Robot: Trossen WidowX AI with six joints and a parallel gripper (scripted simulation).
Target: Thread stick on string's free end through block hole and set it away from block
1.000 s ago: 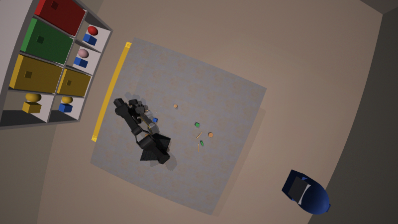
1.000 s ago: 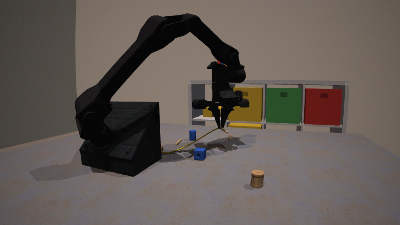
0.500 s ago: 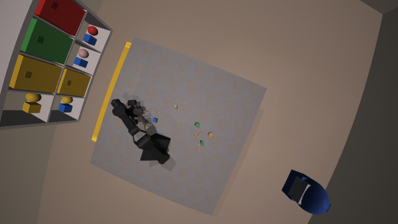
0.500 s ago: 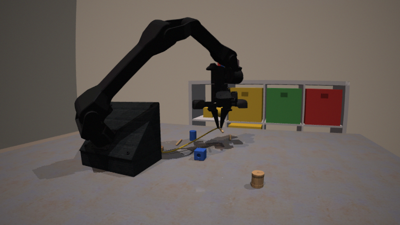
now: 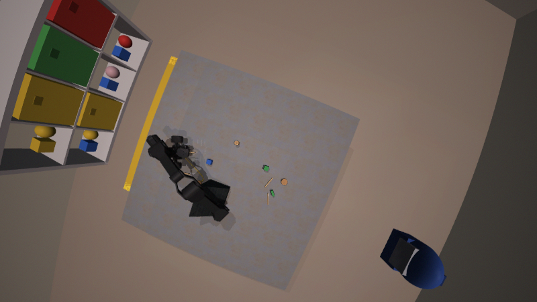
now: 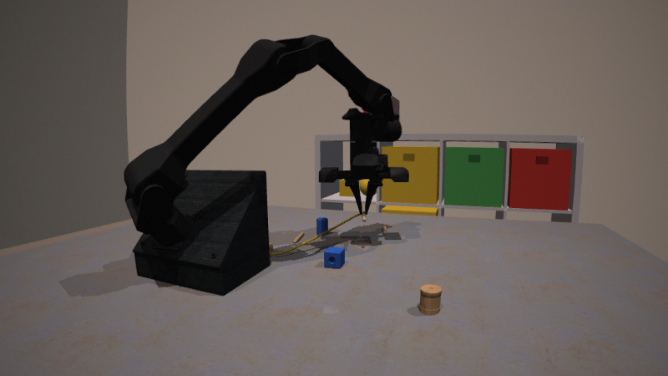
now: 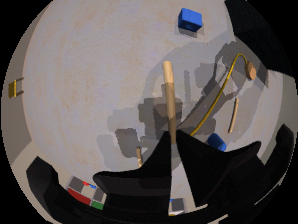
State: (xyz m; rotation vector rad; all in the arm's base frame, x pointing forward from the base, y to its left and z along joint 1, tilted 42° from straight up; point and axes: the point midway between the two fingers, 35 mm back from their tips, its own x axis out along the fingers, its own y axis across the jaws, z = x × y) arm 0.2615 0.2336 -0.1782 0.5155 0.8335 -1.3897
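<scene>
- The black arm's base (image 6: 205, 229) is sitting at the left of the exterior view, on the grey table (image 6: 490, 299).
- The yellow string (image 6: 308, 241) is running from beside the base up to the stick, lifting off the table as it goes.
- A loose stick (image 6: 298, 236) is lying near the string, with a blue cylinder (image 6: 321, 226) standing just beyond.
- The blue block (image 6: 334, 256), its hole facing the camera, is resting on the table in front of the string, apart from the gripper.
- The gripper (image 6: 364, 209) is pointing straight down above the table, clenching the stick (image 7: 170, 99); in the wrist view the stick is sticking out ahead of the closed fingers.
- A small wooden cylinder (image 6: 430, 299) is standing well to the right, in the foreground.
- A shelf (image 6: 579, 177) with yellow, green and red bins is standing behind.
</scene>
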